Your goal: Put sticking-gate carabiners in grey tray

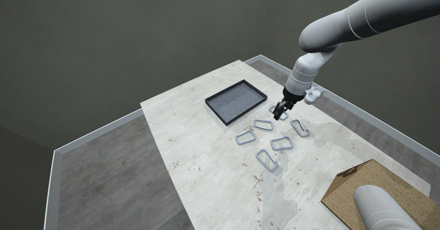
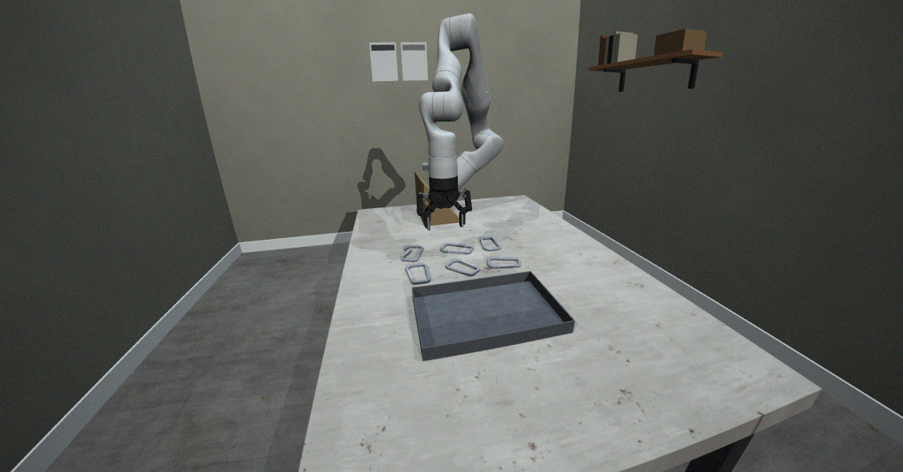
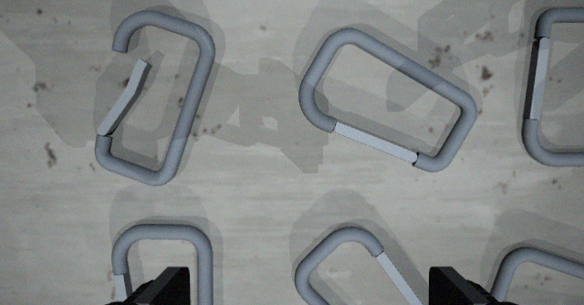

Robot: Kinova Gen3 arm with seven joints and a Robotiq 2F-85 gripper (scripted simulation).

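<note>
Tray [image 1: 216,113] [image 2: 499,341]: empty | carabiners [image 1: 246,142] [image 2: 503,267] [image 3: 401,65]: six, outside tray, near it | wrist view clearly shows one gate [image 1: 302,124] [image 2: 409,252] [image 3: 128,97] swung inward; tray unseen there | gripper [image 1: 283,112] [image 2: 445,226] [image 3: 309,287]: released

Below the black pincer [image 1: 283,113] [image 2: 445,223] [image 3: 309,291], the carabiners are plain blue-grey with paler silvery gates. The tabletop [image 1: 196,154] [image 2: 568,393] [image 3: 255,200] beneath is off-white, streaked grey and flecked rusty brown.
</note>
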